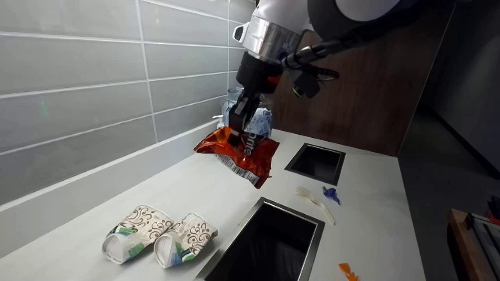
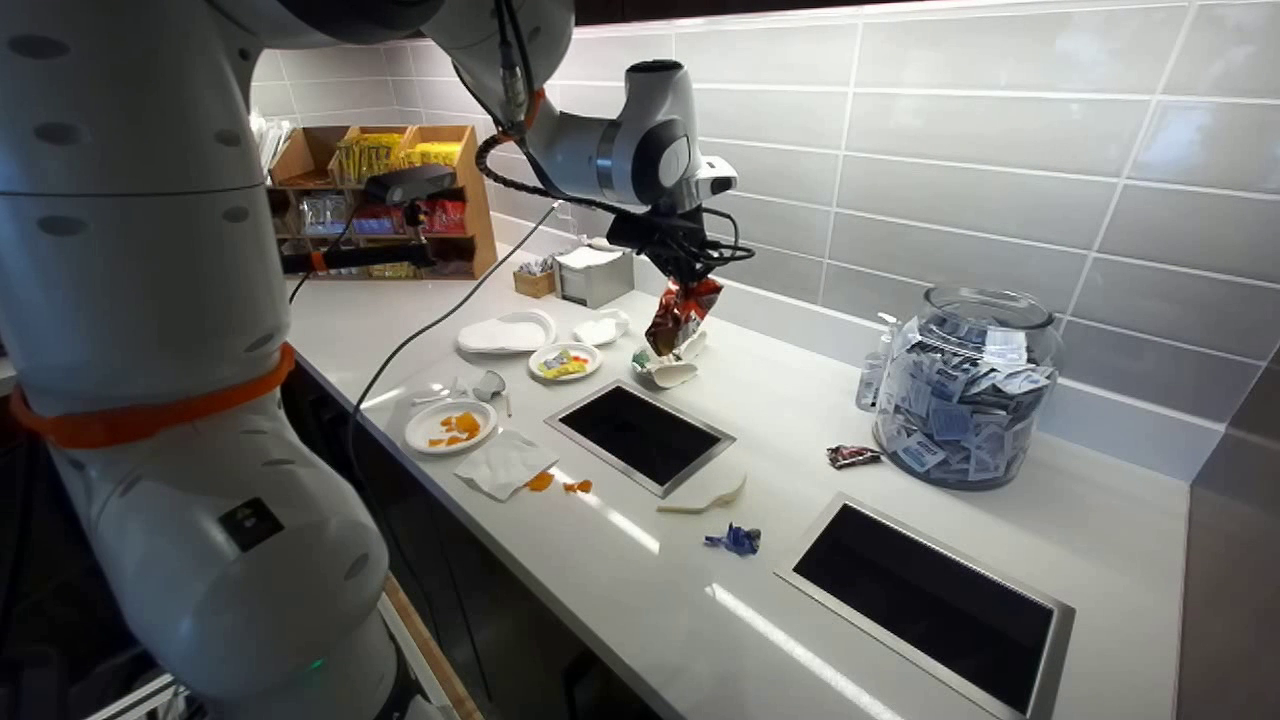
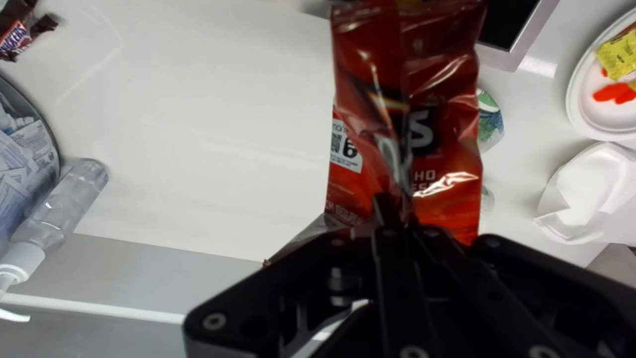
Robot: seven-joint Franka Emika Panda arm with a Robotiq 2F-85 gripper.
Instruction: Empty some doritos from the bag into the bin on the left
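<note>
The red-orange Doritos bag [image 1: 258, 158] hangs above the white counter, pinched by my gripper [image 1: 236, 138], whose jaws are shut on it. In the wrist view the bag [image 3: 444, 134] spreads ahead of my dark fingers [image 3: 387, 211], folded where they grip it; whether chips lie inside cannot be seen. Two black rectangular bins with metal rims are set into the counter: the left bin [image 2: 600, 450] and the right bin [image 2: 1055, 640] in an exterior view. In that view the bag [image 2: 685, 312] is beyond the left bin, apart from its opening.
Two crumpled paper cups [image 1: 137, 234] lie by the wall. A glass jar of packets [image 2: 970, 400] and a pump bottle [image 3: 64, 204] stand along the backsplash. Around the bins are a fork [image 1: 318, 203], a blue wrapper [image 2: 738, 540], orange bits [image 1: 347, 272] and a plate of orange pieces [image 2: 425, 442].
</note>
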